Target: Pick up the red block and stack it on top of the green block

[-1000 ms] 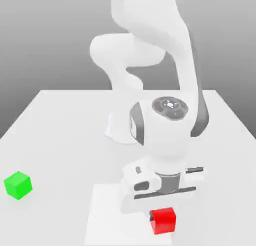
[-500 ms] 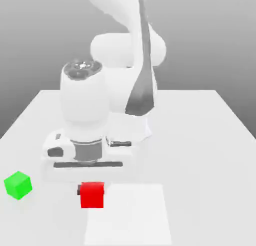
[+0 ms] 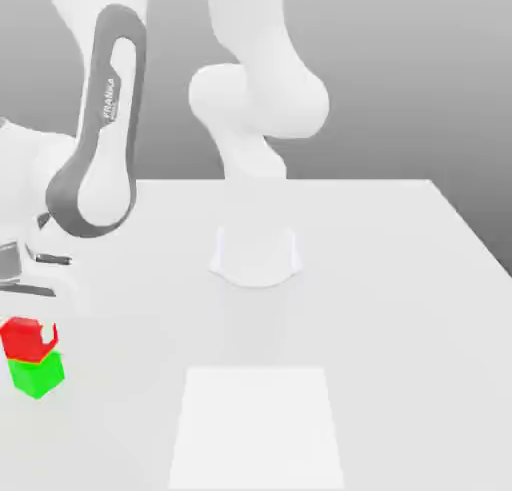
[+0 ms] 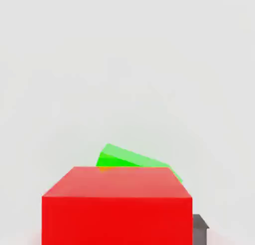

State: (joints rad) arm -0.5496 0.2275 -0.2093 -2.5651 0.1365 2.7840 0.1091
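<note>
Exterior view, arm swung to that view's left, tool [image 3: 28, 331] over red block [image 3: 24, 341] atop green block [image 3: 38, 373], finger spread unclear

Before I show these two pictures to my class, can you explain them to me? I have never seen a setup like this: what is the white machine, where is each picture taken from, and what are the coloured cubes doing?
The white machine is a robot arm in a computer simulation, standing on a white table. One picture comes from a camera off the arm that takes in the whole scene. The other comes from a camera on the arm's hand, looking closely at the cubes. At the exterior view's left, the red block sits on top of the green block, slightly turned against it. In the hand view the red block is in front and the green block peeks out behind it. The gripper is right at the red block, with its jaws open. A paler square patch marks the table near the front.
</note>
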